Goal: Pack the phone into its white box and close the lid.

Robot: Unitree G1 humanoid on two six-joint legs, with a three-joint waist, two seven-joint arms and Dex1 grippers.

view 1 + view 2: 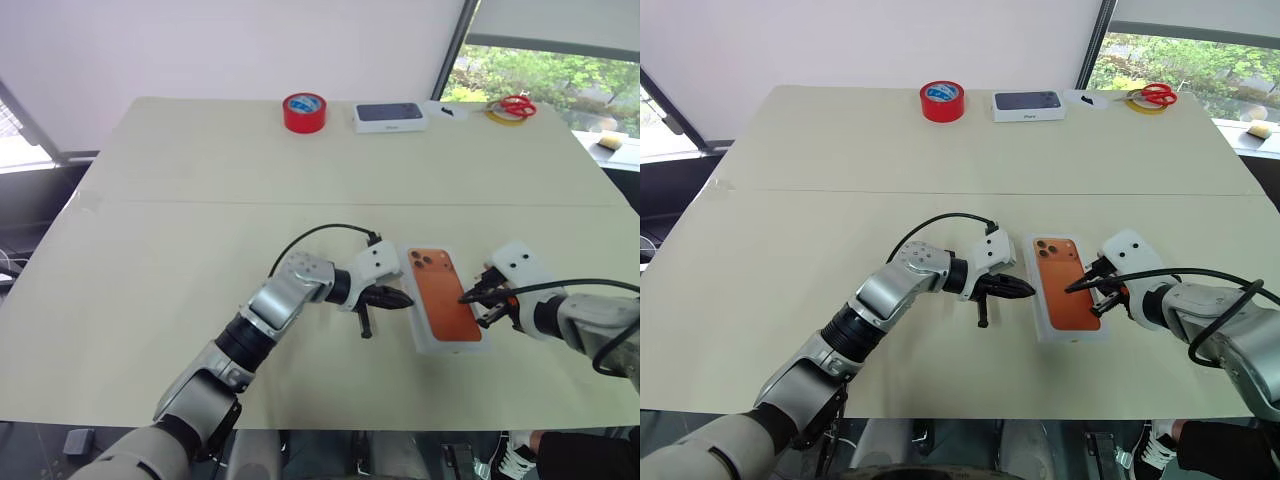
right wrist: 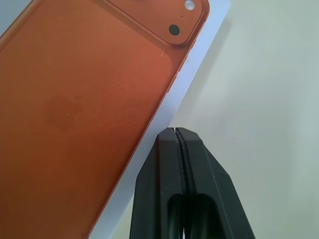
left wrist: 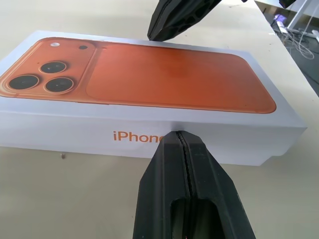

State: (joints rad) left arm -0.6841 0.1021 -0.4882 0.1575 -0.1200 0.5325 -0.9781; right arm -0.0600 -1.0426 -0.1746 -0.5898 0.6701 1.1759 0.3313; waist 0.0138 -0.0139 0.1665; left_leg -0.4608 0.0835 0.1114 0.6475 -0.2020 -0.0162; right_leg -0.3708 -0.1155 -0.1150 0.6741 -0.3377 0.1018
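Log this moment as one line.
left end effector: shut, at white box side | right end effector: shut, at opposite edge | phone: not in view

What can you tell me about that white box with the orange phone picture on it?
The white box is a closed, matte cardboard carton lying flat on the table. Its lid bears an orange phone picture with three camera lenses at the far end; orange lettering runs along one long side. Each gripper, left and right, has shut jaws at a long edge.
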